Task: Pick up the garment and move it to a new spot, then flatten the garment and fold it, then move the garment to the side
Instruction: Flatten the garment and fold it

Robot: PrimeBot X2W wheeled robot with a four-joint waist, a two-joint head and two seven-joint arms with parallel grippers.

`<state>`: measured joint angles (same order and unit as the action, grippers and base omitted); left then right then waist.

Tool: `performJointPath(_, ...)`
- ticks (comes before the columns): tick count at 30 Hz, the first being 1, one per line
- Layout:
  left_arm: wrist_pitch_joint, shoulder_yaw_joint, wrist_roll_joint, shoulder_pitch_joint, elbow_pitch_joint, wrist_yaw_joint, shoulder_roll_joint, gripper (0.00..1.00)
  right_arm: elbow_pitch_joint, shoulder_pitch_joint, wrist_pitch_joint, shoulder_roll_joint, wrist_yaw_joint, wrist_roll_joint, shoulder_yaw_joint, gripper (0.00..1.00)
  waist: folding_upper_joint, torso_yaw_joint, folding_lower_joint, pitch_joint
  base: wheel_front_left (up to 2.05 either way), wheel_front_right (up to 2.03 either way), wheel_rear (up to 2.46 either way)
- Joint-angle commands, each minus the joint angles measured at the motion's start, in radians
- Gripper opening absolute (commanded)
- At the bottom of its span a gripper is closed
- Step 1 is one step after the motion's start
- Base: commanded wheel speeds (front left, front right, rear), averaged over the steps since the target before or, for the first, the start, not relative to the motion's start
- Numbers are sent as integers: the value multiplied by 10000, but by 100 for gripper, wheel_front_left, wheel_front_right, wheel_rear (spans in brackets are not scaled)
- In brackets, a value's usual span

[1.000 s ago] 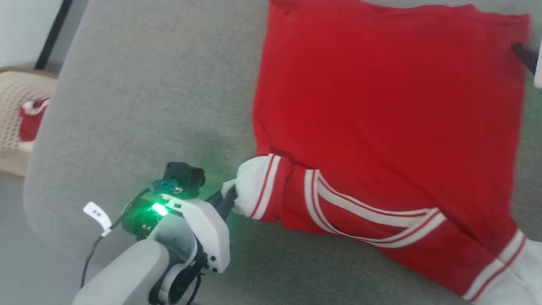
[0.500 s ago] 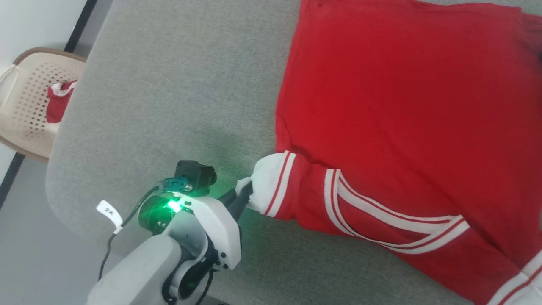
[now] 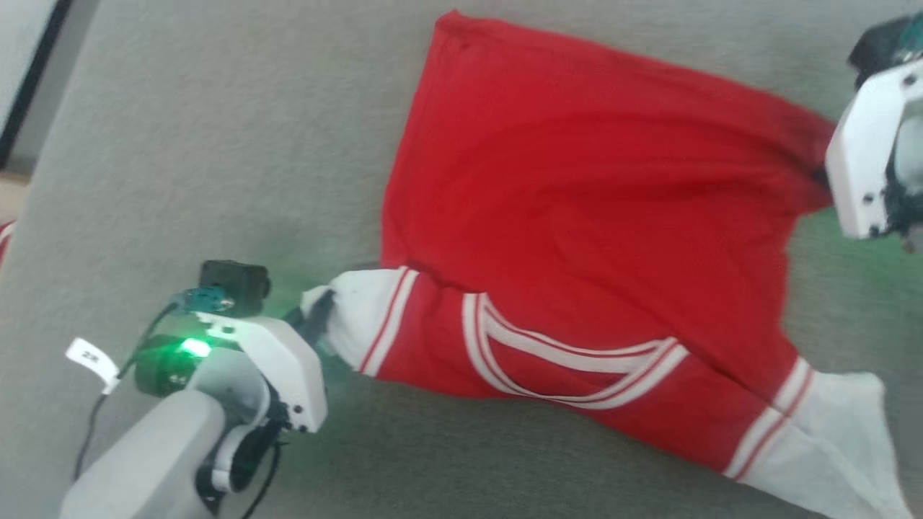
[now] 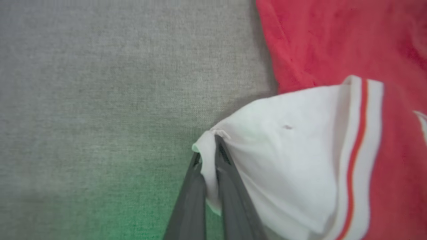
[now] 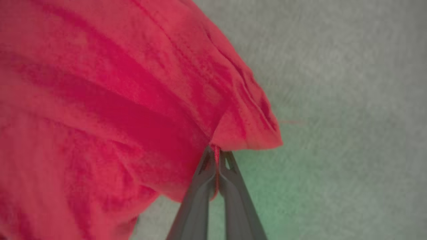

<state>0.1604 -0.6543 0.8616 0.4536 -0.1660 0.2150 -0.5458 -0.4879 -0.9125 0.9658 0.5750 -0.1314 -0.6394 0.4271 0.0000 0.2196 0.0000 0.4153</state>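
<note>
Head view first: pretty much everything sits on a big grey fabric-covered surface (image 3: 216, 144), kind of felt-looking, with green light from the arms glowing on it in a couple of spots. The surface's left edge runs diagonally across the upper left, and past it you get a pale bit of room with a black strip (image 3: 29, 72) crossing it. There's also a sliver of something beige with a speck of red right at the picture's left side, but honestly I can't tell what it is, so no idea about containers.

The garment (image 3: 577, 216) lies on the surface, well in from that left edge. The red body is spread out with a few wrinkles, and the striped V-neck trim (image 3: 577, 360) is facing up.

The left gripper (image 3: 317, 321) is clamped tight on the tip of one white sleeve (image 3: 368, 317). In the left wrist view you can see the white cloth pinched between the two dark fingers. The other white sleeve (image 3: 829, 432) just lies loose on the surface.

The right gripper (image 3: 820, 175) is closed too, pinching a red corner of the hem (image 5: 247, 133). The right wrist view shows the fabric bunched up and pulled into folds from that pinch.
</note>
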Motion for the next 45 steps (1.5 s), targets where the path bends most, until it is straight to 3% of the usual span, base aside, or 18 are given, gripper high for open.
performJointPath(1,48,94,8,-118,76,95,-131,0,443,570,105,102,14,-322,66,0,0,-691,0,-395,0,0,0)
performJointPath(7,200,321,87,-318,399,353,-651,0,2655,2545,211,617,14,-1000,-126,0,0,-1579,0,-639,0,0,0)
performJointPath(10,238,377,88,-406,506,414,-796,0,3659,3826,227,727,14,-1151,-696,0,0,-1874,0,-697,0,0,0)
performJointPath(16,270,458,167,-404,583,463,-925,0,4777,5944,165,221,14,-956,-1820,0,0,-2148,0,-671,0,0,0)
performJointPath(22,205,438,160,-198,478,355,-847,0,4183,7210,-503,-1022,11,-320,-2642,0,0,-2203,0,-568,0,0,0)
performJointPath(24,191,402,148,-194,412,317,-824,0,3680,7218,-644,-1234,28,-31,-2676,44,0,-2201,0,-547,0,0,0)
performJointPath(25,183,384,151,-182,379,294,-810,0,3536,7177,-750,-1340,30,49,-2708,100,0,-2199,0,-544,0,0,0)
performJointPath(30,138,389,237,-214,276,257,-774,0,3950,6871,-824,-1212,60,270,-2958,100,0,-2214,0,-579,0,0,0)
performJointPath(40,12,407,317,-389,425,358,-708,0,7248,6781,-619,-1173,14,410,-4365,100,0,-2056,0,-587,0,0,0)
performJointPath(45,-15,257,210,-196,478,272,-519,0,7834,5963,-582,-1240,14,505,-4079,100,0,-1694,0,-531,0,0,0)
